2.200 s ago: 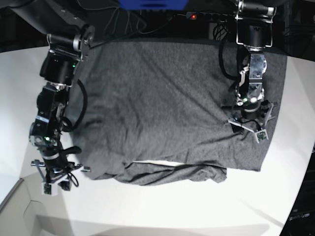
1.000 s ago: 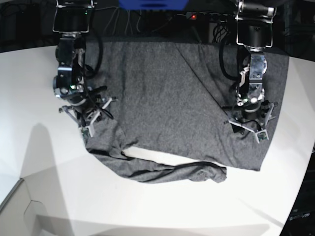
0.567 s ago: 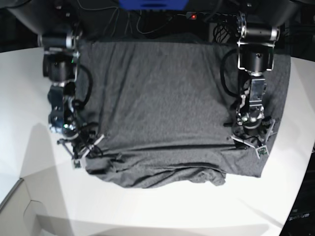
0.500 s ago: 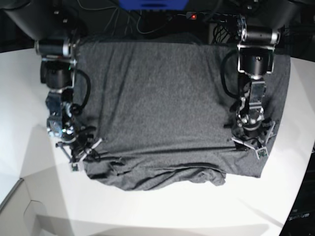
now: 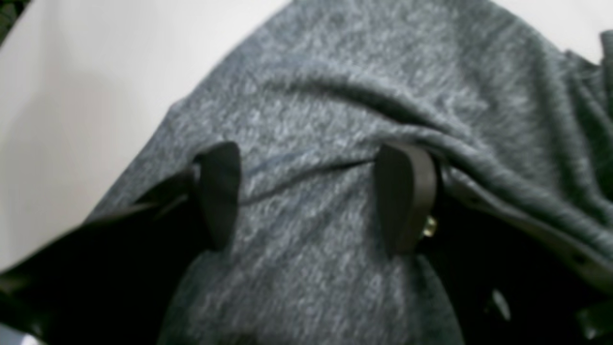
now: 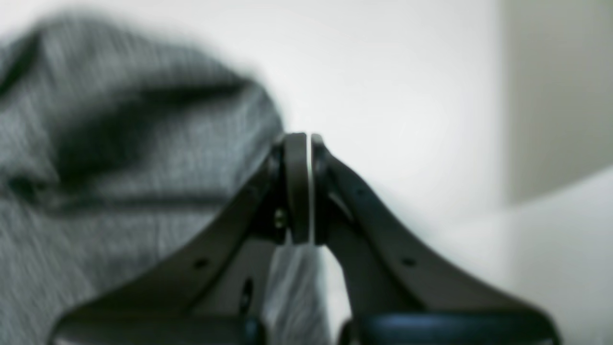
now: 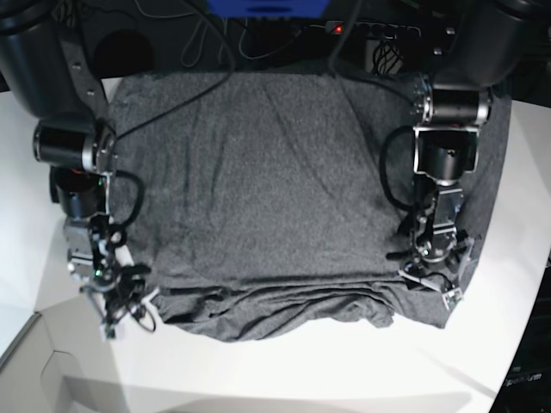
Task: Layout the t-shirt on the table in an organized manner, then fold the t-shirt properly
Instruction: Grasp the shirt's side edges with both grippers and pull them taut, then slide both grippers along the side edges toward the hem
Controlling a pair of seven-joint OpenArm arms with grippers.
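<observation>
The dark grey t-shirt (image 7: 275, 189) lies spread wide on the white table (image 7: 284, 370), its near edge bunched into long folds. My left gripper (image 7: 435, 284) rests on the shirt's near right part. The left wrist view shows that gripper (image 5: 311, 196) open, fingers (image 5: 218, 191) wide apart, with t-shirt (image 5: 335, 96) fabric beneath and between them. My right gripper (image 7: 110, 320) sits on the table just beyond the shirt's near left corner. In the right wrist view this gripper (image 6: 299, 187) is shut, pads together with nothing visible between them, and the t-shirt (image 6: 119, 158) lies to its left.
Cables and a power strip with a red light (image 7: 338, 28) run along the back edge beyond the shirt. A blue object (image 7: 267, 7) sits at the top centre. The table's edge cuts across the near left corner (image 7: 34, 344) and curves along the right (image 7: 529, 344).
The left gripper has moved toward the table's near edge. The right gripper has come down just beyond the shirt's left corner. The shirt's near edge now lies straighter, in stacked folds.
</observation>
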